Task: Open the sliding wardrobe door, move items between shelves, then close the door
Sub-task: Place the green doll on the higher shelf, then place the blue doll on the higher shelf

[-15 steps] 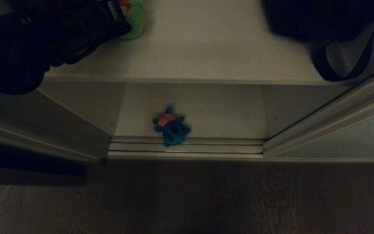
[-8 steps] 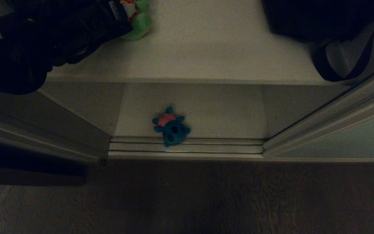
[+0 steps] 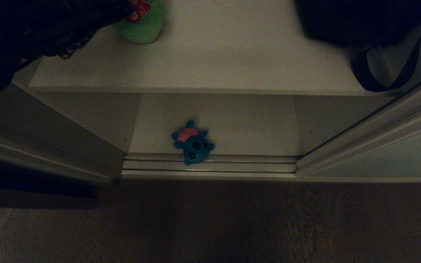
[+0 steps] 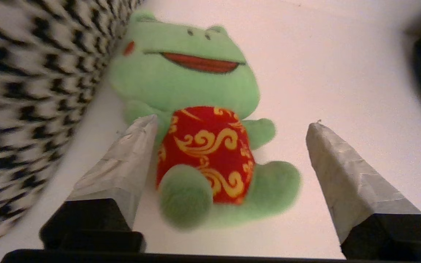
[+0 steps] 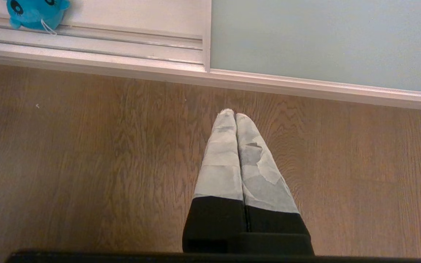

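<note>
The left end effector is standing spread around the green frog, which is sitting on the upper shelf beside the houndstooth cushion; one finger seems to be touching it. The blue toy is lying on the bottom shelf by the door track. The right end effector, pressed together, is hanging over the floor.

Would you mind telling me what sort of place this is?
Probably a home bedroom: a wardrobe with a sliding door, white shelves holding a frog plush and strapped bag, wood floor.

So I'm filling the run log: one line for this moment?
left gripper: open around green plush frog on white upper shelf | right gripper: shut, idle above floor | blue plush toy: bottom shelf
</note>
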`<state>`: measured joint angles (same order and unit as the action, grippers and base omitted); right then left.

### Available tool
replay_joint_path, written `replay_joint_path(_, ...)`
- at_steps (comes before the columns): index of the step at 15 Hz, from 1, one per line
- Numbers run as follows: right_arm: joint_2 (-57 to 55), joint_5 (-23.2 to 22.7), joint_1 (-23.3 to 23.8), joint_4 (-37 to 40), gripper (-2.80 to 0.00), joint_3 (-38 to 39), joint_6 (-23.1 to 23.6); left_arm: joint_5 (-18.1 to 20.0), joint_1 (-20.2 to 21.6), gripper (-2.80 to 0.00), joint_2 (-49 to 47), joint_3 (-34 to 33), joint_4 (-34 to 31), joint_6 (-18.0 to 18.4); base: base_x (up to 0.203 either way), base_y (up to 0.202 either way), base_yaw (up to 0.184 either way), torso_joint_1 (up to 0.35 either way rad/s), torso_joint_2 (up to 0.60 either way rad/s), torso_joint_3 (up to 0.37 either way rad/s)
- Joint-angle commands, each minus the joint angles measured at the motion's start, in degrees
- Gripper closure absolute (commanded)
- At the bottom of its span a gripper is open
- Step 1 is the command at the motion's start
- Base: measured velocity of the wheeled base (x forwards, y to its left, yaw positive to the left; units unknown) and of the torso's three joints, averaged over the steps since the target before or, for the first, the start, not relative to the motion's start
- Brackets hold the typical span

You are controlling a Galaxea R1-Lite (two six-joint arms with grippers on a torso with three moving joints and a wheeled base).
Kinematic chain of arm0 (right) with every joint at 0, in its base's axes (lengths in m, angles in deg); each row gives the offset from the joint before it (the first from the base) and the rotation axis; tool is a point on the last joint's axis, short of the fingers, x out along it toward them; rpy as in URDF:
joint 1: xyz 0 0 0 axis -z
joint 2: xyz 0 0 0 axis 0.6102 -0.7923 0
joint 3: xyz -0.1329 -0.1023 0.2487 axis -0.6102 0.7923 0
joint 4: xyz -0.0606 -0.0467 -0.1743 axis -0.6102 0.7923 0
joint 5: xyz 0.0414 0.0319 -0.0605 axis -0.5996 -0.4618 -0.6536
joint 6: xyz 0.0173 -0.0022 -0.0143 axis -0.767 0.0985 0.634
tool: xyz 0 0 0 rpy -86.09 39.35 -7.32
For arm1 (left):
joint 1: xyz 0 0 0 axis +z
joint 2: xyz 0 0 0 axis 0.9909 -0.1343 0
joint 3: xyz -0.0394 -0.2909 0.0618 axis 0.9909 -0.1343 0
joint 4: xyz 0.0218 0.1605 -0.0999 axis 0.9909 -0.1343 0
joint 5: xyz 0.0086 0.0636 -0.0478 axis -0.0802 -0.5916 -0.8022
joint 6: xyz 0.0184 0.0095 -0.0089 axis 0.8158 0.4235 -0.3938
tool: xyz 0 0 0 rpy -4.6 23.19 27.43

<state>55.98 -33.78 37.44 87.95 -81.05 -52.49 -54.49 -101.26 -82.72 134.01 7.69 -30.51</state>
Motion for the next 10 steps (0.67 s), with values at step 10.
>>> replay_joint_path(10, 0.2, 0.0, 0.0, 0.0, 0.00, 0.0, 0.0, 4.5, -2.5, 0.00, 39.8, -33.5, -40.8, -2.6, 0.000, 0.000, 0.000, 0.000, 0.00, 0.000)
